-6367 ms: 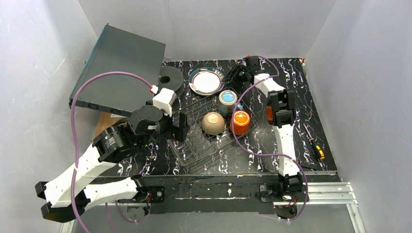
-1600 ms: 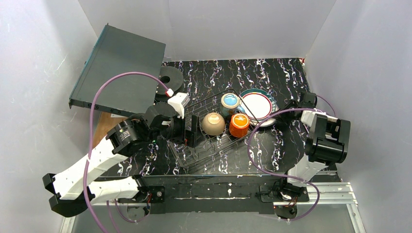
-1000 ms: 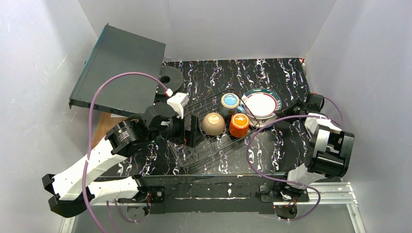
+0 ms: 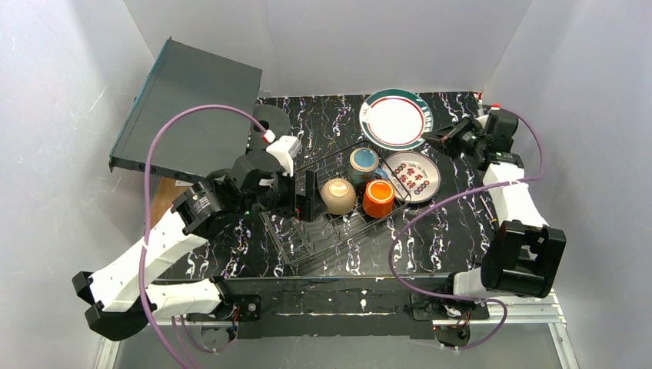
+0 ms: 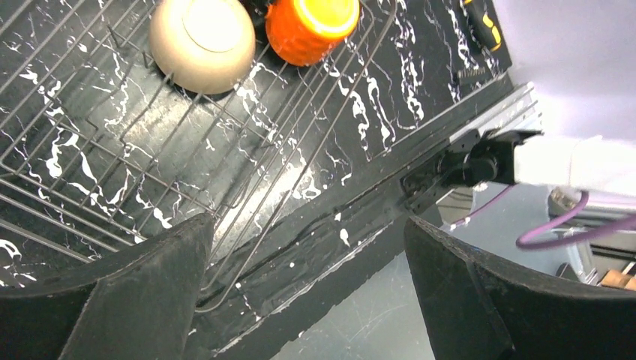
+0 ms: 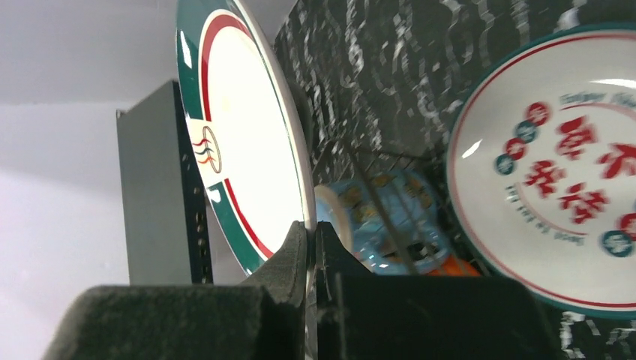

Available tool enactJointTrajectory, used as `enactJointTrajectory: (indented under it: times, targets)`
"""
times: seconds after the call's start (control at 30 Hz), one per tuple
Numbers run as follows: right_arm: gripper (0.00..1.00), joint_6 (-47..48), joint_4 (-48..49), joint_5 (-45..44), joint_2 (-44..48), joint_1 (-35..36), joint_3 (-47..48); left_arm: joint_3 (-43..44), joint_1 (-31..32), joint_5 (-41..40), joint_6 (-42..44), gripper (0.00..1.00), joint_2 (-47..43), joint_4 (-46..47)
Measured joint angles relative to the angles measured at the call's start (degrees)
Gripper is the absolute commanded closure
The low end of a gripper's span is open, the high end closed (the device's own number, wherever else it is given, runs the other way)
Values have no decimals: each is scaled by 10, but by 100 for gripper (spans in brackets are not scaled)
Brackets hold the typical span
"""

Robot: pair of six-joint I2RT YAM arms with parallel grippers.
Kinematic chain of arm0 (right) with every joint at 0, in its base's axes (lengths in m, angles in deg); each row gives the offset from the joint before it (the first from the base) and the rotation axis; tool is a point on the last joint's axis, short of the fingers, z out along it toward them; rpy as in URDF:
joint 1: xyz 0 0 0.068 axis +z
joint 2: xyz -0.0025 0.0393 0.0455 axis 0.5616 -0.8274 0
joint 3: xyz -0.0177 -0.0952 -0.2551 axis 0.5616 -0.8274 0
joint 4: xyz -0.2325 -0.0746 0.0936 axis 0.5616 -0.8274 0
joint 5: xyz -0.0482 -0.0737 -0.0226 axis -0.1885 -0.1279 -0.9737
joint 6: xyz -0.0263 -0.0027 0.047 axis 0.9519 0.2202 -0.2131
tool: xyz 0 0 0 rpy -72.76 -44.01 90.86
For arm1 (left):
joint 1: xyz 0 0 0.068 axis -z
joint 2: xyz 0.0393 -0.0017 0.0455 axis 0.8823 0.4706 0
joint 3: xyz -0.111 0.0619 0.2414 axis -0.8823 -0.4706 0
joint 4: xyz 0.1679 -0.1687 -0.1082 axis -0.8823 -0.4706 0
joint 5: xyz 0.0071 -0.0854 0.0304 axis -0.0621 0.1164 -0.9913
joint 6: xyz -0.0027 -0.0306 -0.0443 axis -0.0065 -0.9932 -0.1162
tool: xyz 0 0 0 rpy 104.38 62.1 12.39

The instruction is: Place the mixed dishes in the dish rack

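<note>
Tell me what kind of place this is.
Likely a robotics test cell, not a kitchen: white panels enclose a black marbled table, two robot arms are bolted to its near edge, with a wire dish rack as prop.

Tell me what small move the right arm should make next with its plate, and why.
Probably carry the green-rimmed plate toward the bare tines at the left of the dish rack. The right claw pinches its rim, holding it raised beyond the rack, and the bowl, orange cup and blue mug fill the rack's right part.
</note>
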Motion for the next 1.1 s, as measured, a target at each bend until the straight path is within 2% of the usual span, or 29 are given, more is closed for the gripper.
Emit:
enactJointTrajectory:
  times: [0.33,0.6,0.67,0.87,0.97,1.1]
  targets:
    - [99,0,-45,33,19,125,43,-3,-125,90,-62,2,2,70]
    - [99,-6,-56,72,49,170,47,-90,-158,95,-160,2,3,223]
    - [99,-9,-56,81,59,178,47,-100,-163,88,-175,5,10,245]
    - [99,-10,-56,106,87,193,47,-85,-176,77,-191,30,51,288]
    - [99,-8,-56,114,94,197,47,-73,-180,78,-194,46,75,294]
    - [99,-3,-56,118,98,202,45,-67,-180,76,-195,59,86,294]
